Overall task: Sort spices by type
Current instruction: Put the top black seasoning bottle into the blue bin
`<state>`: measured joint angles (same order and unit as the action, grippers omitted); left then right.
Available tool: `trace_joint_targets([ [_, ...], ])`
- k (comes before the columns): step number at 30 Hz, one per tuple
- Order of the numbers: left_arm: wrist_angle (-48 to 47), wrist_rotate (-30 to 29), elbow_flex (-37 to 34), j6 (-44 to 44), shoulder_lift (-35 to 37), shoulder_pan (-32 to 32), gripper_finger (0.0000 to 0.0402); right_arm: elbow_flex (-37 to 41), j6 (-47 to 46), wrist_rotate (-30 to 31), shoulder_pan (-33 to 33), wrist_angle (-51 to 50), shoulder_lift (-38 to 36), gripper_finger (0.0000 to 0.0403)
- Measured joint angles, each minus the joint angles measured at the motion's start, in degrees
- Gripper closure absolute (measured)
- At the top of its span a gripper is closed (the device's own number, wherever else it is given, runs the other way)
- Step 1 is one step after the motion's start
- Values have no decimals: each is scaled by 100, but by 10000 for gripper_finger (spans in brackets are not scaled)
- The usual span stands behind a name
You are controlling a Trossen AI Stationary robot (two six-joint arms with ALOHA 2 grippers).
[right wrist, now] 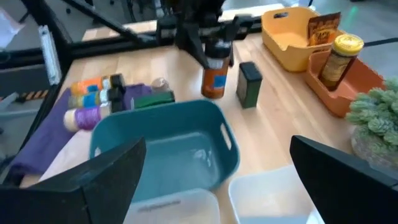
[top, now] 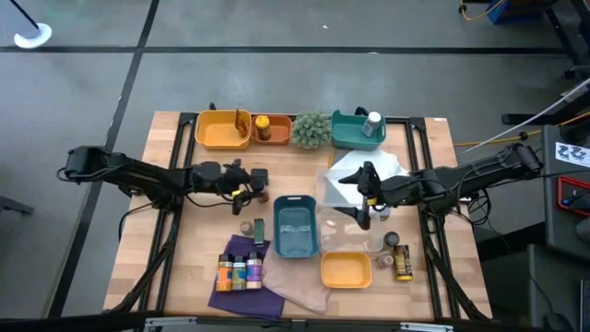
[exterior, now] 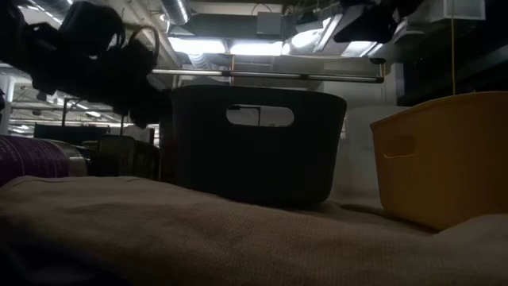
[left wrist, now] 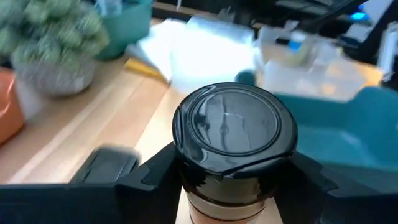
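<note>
— What is held by the left gripper (top: 241, 192), and where?

— A black-lidded spice jar (left wrist: 231, 134) with an orange label is clamped between its fingers, lifted above the wood of the table (top: 175, 249). Just beyond the fingertips a small dark box (right wrist: 250, 84) is stood upright, and past that the teal tray (top: 295, 226) is set; no spices are seen inside it.

— And the containers behind that gripper?

— A yellow tray (top: 222, 130) is placed at the table's far edge, with a brown packet leaned in it. Touching it, an orange tray (top: 271, 130) is found, holding one yellow-lidded jar (top: 263, 123). Then a green spiky plant (top: 312, 129), then a green tray (top: 355, 132) in which a white bottle (top: 372, 124) is stood.

— The right gripper (top: 361, 197)?

— Its fingers are spread wide, nothing held, above clear plastic containers (top: 355, 235). To its near side a second yellow tray (top: 346, 269) is set, nothing seen inside, with two dark jars (top: 398, 256) beside that.

— Other spices?

— A row of small bottles with coloured labels (top: 239, 272) is laid on a purple cloth (top: 241, 293), on the near side of the left gripper. A beige cloth (top: 300, 288) is spread beside it.
</note>
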<state>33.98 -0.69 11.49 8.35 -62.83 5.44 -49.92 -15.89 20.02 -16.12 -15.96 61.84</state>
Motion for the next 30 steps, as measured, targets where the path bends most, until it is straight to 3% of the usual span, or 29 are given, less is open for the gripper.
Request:
trace_joint_targets([
  [14, -36, 7, 1263, -464, -207, -497, 213, -113, 160, 347, 0, -526, -553, 6],
  [30, -44, 5, 2740, -690, -2644, -919, 209, -120, 279, 349, 0, -518, -458, 6],
])
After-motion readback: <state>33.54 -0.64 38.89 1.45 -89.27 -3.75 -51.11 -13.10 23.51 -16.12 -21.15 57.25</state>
